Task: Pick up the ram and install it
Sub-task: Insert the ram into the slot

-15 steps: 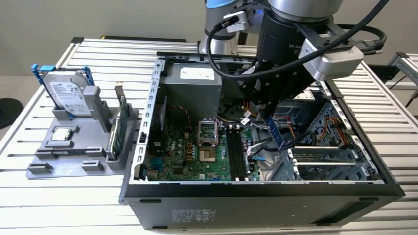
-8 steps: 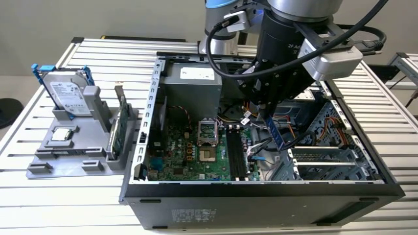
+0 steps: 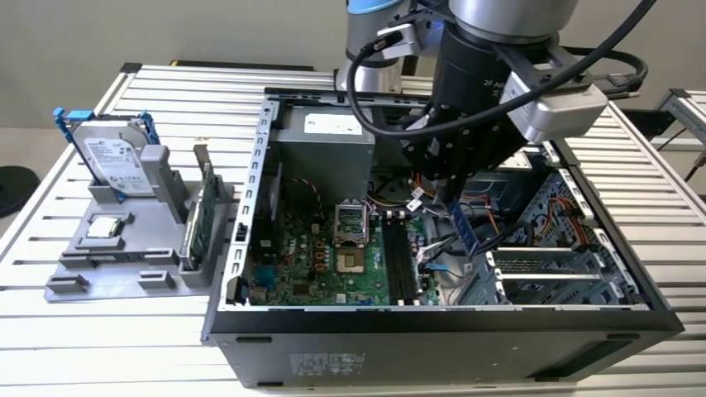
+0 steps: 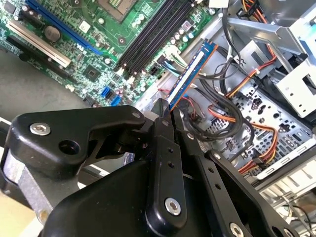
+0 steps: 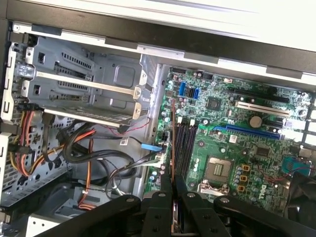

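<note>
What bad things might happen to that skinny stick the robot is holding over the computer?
The gripper pinches the ram near one end, so it might tilt or slip. Loose cables lie close beside it and might snag it. It hangs off to the side of the black memory slots; pushed down misaligned, it might bend or damage the motherboard.

Silver-and-black arm, looped black cables, matte black claw with silver screws.

Silver slatted metal table, pale floor beside it, another slatted frame at the exterior view's right
</note>
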You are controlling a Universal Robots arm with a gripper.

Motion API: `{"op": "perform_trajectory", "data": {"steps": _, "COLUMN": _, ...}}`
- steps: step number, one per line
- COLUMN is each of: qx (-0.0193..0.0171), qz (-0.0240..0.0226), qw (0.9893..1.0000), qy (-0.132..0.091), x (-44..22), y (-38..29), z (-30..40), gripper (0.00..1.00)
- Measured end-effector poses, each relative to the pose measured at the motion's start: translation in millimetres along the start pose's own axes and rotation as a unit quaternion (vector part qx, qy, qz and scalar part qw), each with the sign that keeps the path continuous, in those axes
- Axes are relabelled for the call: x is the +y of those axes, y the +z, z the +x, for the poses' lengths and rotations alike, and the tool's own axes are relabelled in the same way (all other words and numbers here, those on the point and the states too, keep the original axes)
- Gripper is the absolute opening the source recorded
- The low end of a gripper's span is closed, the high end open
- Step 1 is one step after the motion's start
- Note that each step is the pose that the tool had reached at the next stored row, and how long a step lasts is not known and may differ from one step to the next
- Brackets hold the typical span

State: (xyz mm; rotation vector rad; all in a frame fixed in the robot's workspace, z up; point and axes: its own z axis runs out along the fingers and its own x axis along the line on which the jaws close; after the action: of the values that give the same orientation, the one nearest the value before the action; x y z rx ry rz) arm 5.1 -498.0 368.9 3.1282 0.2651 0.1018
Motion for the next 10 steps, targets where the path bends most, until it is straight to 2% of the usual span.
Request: {"op": "perform_trajectory", "data": {"steps": 10, "qx": 0.0000, "qz": -0.0006, "qw": 1.0000, "qy": 0.009, "x": -0.2, "y": 5.2, "z": -1.1, "gripper": 0.00}}
